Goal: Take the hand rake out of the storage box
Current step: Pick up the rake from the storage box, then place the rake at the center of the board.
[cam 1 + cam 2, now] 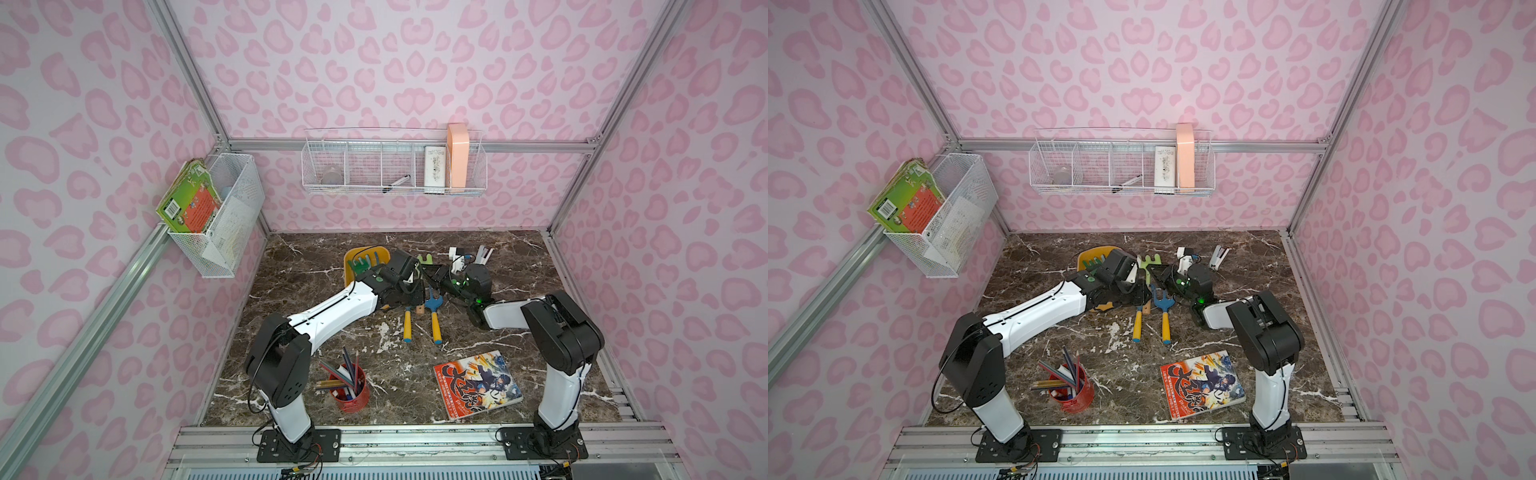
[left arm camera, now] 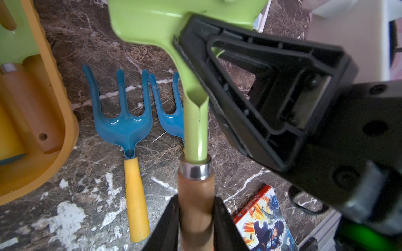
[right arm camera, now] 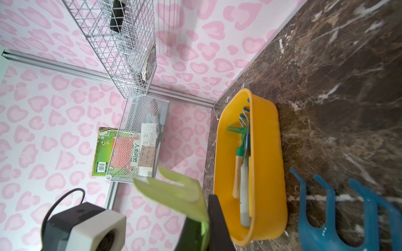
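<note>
Hand rake (image 2: 193, 130) handle clamped in left gripper (image 2: 195, 209), neck pinched by right gripper (image 3: 205, 232), outside storage box (image 3: 269, 152). Likely handover; next, loosen left.

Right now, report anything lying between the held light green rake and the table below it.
One blue fork lies on the table beneath the shaft of the light green rake, its head partly hidden; a second blue fork lies alongside. The left gripper clamps the wooden handle, the right gripper the neck.
</note>
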`<state>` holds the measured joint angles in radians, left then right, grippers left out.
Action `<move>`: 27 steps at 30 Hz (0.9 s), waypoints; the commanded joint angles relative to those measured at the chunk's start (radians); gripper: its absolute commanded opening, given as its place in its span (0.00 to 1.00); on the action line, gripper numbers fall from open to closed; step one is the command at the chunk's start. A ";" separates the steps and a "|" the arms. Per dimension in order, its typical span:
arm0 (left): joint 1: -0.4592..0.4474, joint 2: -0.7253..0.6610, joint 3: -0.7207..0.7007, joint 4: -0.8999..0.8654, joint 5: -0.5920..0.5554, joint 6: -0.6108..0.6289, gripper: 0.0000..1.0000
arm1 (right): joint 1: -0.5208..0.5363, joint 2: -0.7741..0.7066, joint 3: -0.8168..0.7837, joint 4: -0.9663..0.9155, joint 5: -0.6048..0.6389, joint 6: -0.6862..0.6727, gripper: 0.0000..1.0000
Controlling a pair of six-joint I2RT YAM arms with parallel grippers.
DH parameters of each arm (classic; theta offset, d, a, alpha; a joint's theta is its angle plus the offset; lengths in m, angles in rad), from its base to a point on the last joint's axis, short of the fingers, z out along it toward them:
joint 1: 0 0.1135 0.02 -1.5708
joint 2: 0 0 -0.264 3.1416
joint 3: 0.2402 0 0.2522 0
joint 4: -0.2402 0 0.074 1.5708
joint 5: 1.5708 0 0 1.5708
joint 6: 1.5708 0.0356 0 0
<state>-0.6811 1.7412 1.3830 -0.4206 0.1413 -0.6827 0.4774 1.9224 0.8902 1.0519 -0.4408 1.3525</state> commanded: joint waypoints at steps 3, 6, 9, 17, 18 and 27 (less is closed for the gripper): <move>0.002 -0.034 0.015 0.005 -0.006 0.005 0.41 | -0.048 -0.007 -0.037 -0.002 -0.006 0.009 0.02; 0.002 -0.063 0.015 -0.011 -0.016 0.009 0.46 | -0.094 -0.024 -0.058 -0.041 -0.020 -0.021 0.02; 0.011 -0.093 0.025 -0.048 -0.050 0.032 0.47 | -0.140 -0.065 -0.075 -0.152 -0.037 -0.105 0.02; 0.125 -0.159 0.009 -0.139 -0.139 0.097 0.48 | -0.246 -0.177 -0.166 -0.482 -0.059 -0.390 0.02; 0.139 -0.165 0.003 -0.140 -0.142 0.098 0.48 | -0.258 -0.175 -0.179 -0.479 -0.072 -0.398 0.03; 0.196 -0.176 -0.018 -0.161 -0.166 0.110 0.49 | -0.279 -0.093 -0.174 -0.470 -0.122 -0.433 0.03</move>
<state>-0.4973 1.5703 1.3689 -0.5587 -0.0051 -0.5919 0.1993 1.8118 0.7086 0.5602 -0.5369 0.9436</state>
